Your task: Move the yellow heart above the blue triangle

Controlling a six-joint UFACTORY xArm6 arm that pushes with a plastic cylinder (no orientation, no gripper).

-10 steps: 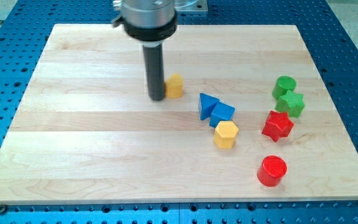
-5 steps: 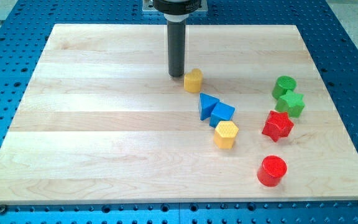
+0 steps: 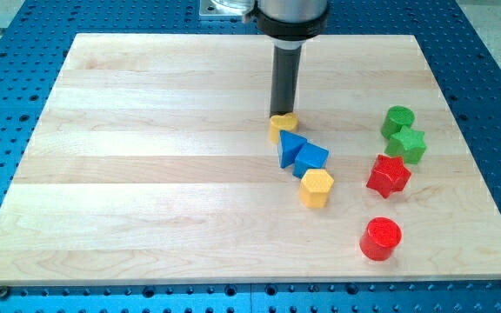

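Currently my tip [image 3: 283,116] sits at the top edge of the yellow heart [image 3: 283,128], touching it or just about; contact can't be confirmed from this angle. Rod comes straight down from the view's top, upright. Tool state: no jaws on this rig, just a bare rod, so nothing is clasped or released; it only presses against things.

Yellow heart is near the middle of the bench [image 3: 146,174], slightly toward the view's right and top. It sits directly above the blue triangle [image 3: 290,147] and touches or nearly touches its upper corner. Only part of the heart shows below the rod end, so its shape is hard to read.

Blue triangle lies just below the heart, with a blue cube [image 3: 311,159] pressed against its lower right side. Yellow hexagon [image 3: 317,188] is just below the blue cube, touching or very close.

Right side cluster, well apart from the tip:
- green cylinder [image 3: 398,120] at the top
- green star [image 3: 407,144] just below it, touching
- red star [image 3: 389,176] below the green star, close
- red cylinder [image 3: 380,238] lower down, on its own, near the bench's bottom right

Bench is a light wood board lying on a blue perforated plate [image 3: 7,174] that shows on all sides.
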